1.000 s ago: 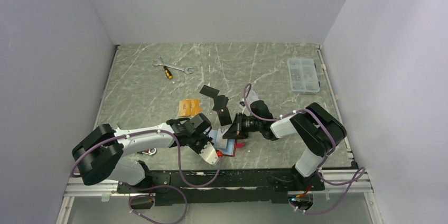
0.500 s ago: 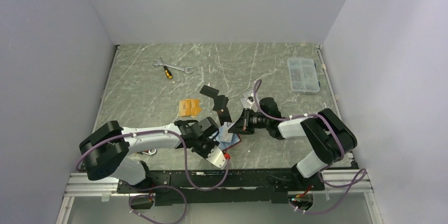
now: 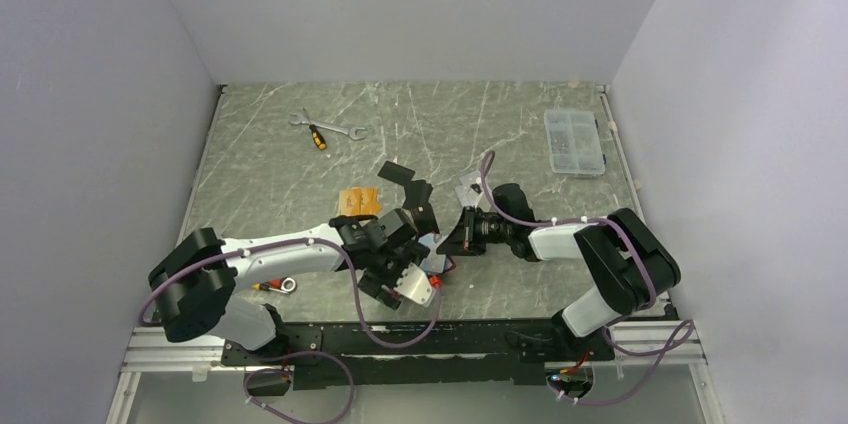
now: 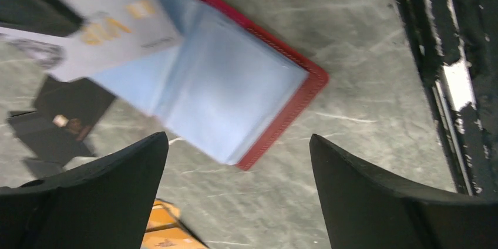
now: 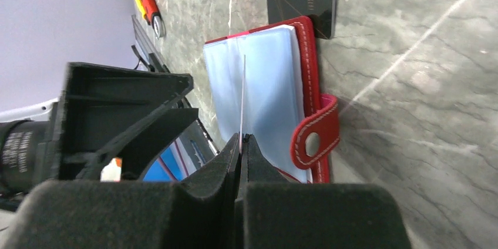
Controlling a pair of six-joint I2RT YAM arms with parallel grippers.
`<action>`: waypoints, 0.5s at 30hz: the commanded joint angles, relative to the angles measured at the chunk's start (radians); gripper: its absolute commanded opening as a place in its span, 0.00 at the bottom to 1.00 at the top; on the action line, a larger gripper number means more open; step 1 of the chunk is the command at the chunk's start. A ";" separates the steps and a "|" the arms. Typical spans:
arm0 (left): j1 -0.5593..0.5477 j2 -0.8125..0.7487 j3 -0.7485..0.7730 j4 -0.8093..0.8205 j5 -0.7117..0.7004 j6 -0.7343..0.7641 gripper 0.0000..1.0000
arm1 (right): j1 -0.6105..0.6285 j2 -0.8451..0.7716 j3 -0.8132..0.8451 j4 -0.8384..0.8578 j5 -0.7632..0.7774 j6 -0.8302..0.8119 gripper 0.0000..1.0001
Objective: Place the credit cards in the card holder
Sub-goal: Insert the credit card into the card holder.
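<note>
The card holder [image 4: 235, 96] is lying open on the desk [image 3: 500, 124] near the front edge, between the 2 arms. Its clear sleeves are facing up and its red rim is showing around them. Its snap tab [image 5: 317, 137] is folded back over the holder's edge.

The right pincer [image 5: 242, 143] is pressed together on 1 silver-grey card [image 4: 111, 23], pinching it by one end. In the right wrist view the card is showing only as a thin line over the sleeves. In the left wrist view its pale face with gold lettering is overlapping the far half of the holder. Whether the card's free end is touching a sleeve cannot be told.

The left pincer [image 4: 235, 143] is spread wide, hanging above the holder's near corner and gripping nothing.

The black cards [image 3: 420, 199] are lying loose just behind the holder, 1 of them right against its rim. The orange cards [image 3: 360, 202] are sitting just left of the black ones. Well apart at the back, a wrench [image 3: 340, 129] and a screwdriver [image 3: 315, 134] are lying crossed on the left. A clear box [image 3: 573, 142] is resting on the right.
</note>
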 commanded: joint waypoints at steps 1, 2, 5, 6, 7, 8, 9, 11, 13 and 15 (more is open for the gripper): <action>0.000 -0.025 0.081 -0.042 -0.020 -0.014 0.99 | 0.034 0.019 0.044 0.036 0.011 -0.011 0.00; -0.001 -0.021 0.077 -0.037 -0.026 -0.006 0.99 | 0.043 0.023 0.046 0.042 0.013 -0.006 0.00; -0.003 -0.014 0.046 0.000 -0.072 0.026 0.99 | 0.050 0.025 0.044 0.047 0.021 -0.002 0.00; -0.006 -0.013 0.038 0.012 -0.101 0.034 0.99 | 0.050 0.025 0.043 0.040 0.023 -0.007 0.00; -0.011 -0.017 0.033 0.033 -0.141 0.040 0.99 | 0.050 0.023 0.044 0.027 0.027 -0.015 0.00; -0.013 -0.025 0.036 0.049 -0.176 0.047 0.99 | 0.050 0.019 0.044 0.019 0.028 -0.021 0.00; -0.012 -0.036 0.044 0.065 -0.229 0.053 0.99 | 0.044 0.015 0.042 0.013 0.028 -0.024 0.00; 0.007 -0.060 0.075 0.097 -0.330 0.070 0.99 | 0.035 0.012 0.039 0.003 0.027 -0.027 0.00; 0.052 -0.106 0.148 0.000 -0.311 0.103 0.99 | 0.024 0.004 0.040 -0.013 0.024 -0.034 0.00; 0.128 -0.158 0.215 -0.148 -0.204 0.156 0.99 | 0.021 -0.012 0.047 -0.038 0.034 -0.052 0.00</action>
